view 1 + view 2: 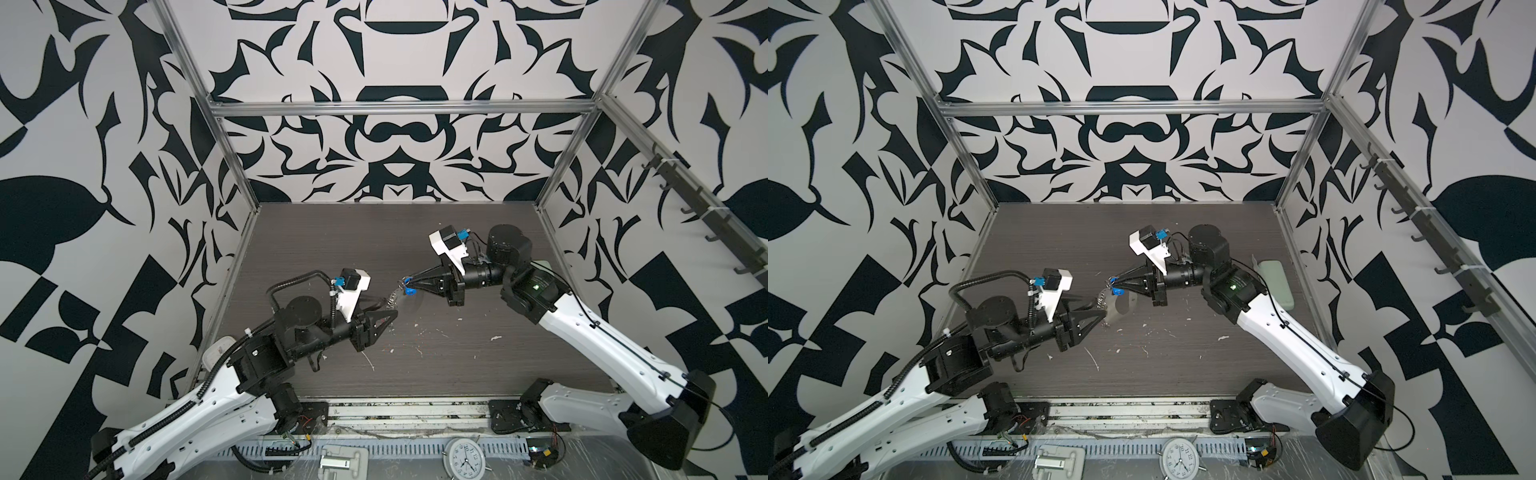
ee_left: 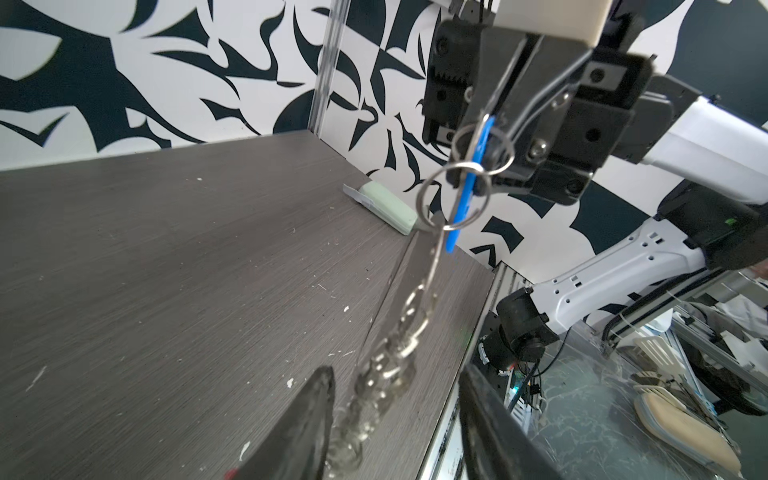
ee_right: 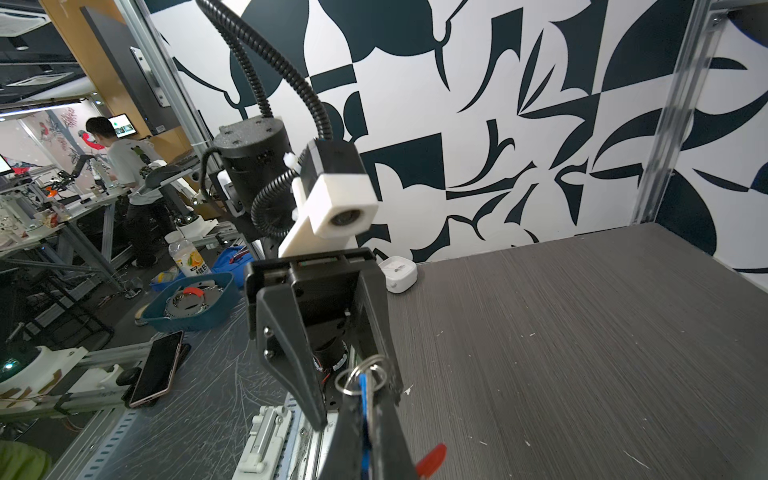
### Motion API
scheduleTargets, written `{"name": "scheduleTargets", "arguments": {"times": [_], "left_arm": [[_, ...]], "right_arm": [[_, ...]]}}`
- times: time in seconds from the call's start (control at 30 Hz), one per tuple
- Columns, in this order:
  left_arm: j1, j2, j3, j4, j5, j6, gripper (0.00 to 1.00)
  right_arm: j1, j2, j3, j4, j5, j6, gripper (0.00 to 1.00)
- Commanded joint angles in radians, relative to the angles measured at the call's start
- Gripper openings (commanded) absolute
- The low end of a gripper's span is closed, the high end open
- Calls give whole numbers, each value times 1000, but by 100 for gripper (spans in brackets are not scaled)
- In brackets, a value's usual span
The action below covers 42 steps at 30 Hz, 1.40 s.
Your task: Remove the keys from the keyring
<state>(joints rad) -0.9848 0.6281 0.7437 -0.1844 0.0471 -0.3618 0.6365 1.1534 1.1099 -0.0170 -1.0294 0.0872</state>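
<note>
Keyring (image 2: 411, 328) hangs in the air between two arms. The left gripper (image 1: 1101, 308) is spread around its low end. The right gripper (image 1: 1112, 284) pinches the blue key (image 2: 465, 199) higher up. With one hold only, it may swing and slip off. Behind lie a dark, crumb-dotted table (image 1: 332, 232) and black-and-white walls (image 1: 399, 145).

The dark wood-grain table (image 1: 332, 232) carries scattered small white flecks (image 1: 494, 338) on its near half. A pale-green oblong case (image 1: 1275, 282) lies by the right wall, and a small white box (image 3: 397, 272) sits at the left edge.
</note>
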Motion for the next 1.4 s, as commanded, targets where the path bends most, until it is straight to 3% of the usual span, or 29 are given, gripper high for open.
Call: {"name": "scheduleTargets", "arguments": {"times": [0.0,0.33,0.57,0.97,1.27,1.37], "left_arm": [[-2,-56,24,-21,-56,45,54],[-1,-53,58,95,-12,192,58],[3,27,78,179,26,214,57],[38,80,75,247,174,223,49],[38,120,83,239,142,232,46],[38,125,85,245,140,236,40]], "right_arm": [[-2,-3,47,68,-52,16,0],[-2,3,49,69,-98,32,0],[-2,3,51,89,-137,58,0],[-1,-6,37,143,-169,108,0],[2,-8,24,211,-179,161,0],[5,-7,21,218,-180,168,0]]}}
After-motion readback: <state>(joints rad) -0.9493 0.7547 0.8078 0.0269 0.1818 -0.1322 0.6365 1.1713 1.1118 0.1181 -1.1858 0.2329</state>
